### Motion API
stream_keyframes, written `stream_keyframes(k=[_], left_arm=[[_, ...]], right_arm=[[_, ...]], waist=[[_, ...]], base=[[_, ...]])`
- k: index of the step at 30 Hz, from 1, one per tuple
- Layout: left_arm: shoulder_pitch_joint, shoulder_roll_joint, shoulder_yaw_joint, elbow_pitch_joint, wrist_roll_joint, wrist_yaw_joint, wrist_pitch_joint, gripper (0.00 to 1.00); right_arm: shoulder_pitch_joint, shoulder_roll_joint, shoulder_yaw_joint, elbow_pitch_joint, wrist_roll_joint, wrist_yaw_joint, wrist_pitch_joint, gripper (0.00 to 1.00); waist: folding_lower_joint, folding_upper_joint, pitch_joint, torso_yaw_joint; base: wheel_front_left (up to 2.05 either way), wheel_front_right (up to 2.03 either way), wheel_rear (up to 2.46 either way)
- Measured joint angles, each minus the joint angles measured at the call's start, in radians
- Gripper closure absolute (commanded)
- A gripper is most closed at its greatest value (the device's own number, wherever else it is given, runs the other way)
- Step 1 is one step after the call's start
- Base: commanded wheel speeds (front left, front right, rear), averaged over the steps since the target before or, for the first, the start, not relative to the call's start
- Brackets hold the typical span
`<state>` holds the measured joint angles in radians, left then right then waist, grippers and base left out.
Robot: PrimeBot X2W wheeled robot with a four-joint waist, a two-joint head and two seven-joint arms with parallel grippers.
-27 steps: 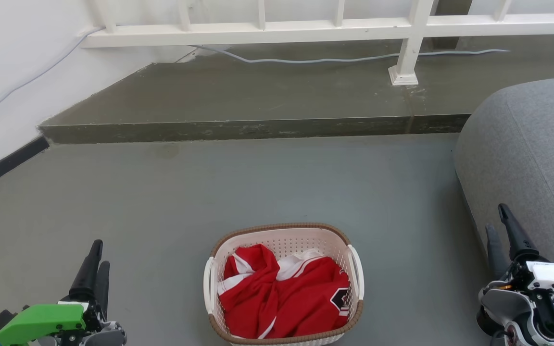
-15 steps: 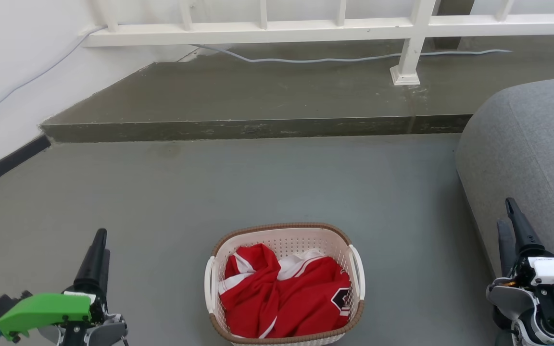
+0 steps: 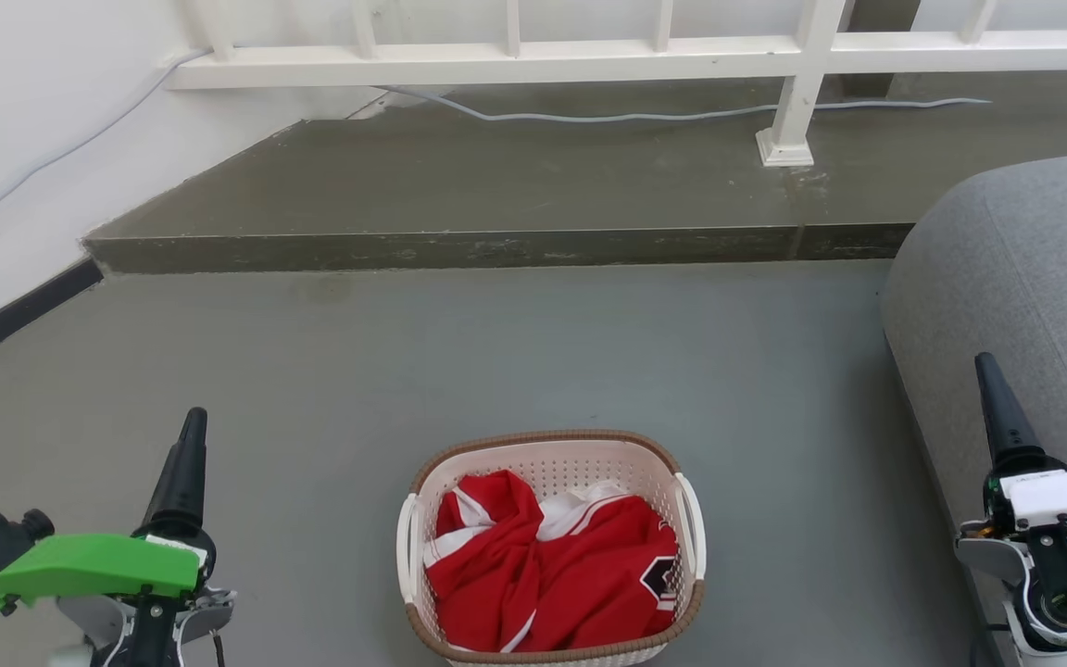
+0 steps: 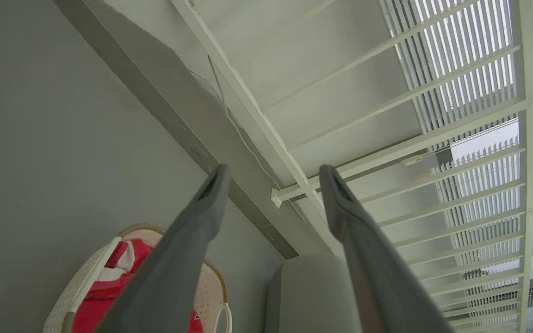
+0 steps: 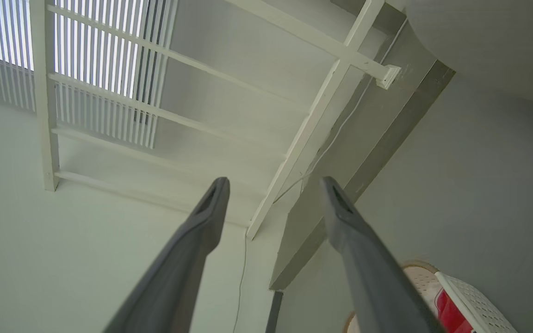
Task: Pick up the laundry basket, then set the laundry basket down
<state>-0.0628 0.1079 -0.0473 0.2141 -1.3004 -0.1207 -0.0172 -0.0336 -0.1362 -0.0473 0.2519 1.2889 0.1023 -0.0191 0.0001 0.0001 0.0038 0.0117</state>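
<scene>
head view: laundry basket [image 3: 545, 435] on the grey floor [image 3: 496, 352], red garment [image 3: 543, 574] inside.
left gripper [image 4: 273, 175] and right gripper [image 5: 273, 182] flank it, well apart from it, fingers spread wide and holding nothing.

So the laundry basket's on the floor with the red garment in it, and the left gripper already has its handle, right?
Not the last part. The left gripper is open and empty in the left wrist view, and the head view has it well clear of the laundry basket. The basket does sit on the floor with the red garment in it.
</scene>
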Motion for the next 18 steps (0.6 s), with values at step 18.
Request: stream_keyframes(k=[18], left_arm=[[-0.039,0.034,-0.108,-0.06,0.321,0.061,-0.061,0.0]], right_arm=[[-0.01,-0.06,0.107,-0.049,-0.356,-0.078,-0.061,0.0]], waist=[[0.0,0.0,0.0,0.004]], base=[[0.0,0.0,0.0]])
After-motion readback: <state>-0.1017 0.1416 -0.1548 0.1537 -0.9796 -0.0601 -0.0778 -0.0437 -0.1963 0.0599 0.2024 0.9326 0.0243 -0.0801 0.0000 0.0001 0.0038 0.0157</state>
